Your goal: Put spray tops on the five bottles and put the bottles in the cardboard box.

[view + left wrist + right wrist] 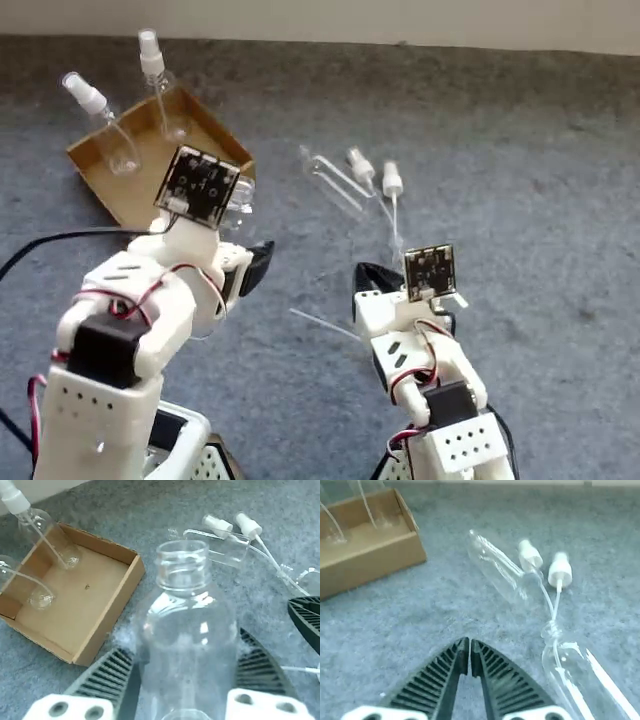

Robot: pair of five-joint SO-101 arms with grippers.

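**A:** What is seen, from the largest thing down?

**B:** Everything is set on a grey carpeted surface. The left arm is raised beside the cardboard box, and the right arm is placed lower, near the middle.

**A:** How is the left gripper found?

**B:** The left gripper is spread wide and clamped on the body of a clear bottle, with one finger pressed against each side. The bottle's neck is uncapped, and the bottle is held near the box's corner.

**A:** And the right gripper?

**B:** The right gripper is drawn almost together, with only a slit left between the jaws. Nothing is held or touched by it, and bare carpet is seen beneath.

**A:** Where are the other bottles?

**B:** One topped bottle and another topped bottle are stood, tilted, inside the box. A lying bottle is seen on the carpet, with a loose spray top at its end. A second spray top lies just beside it, and its tube is led to the neck of a further bottle.
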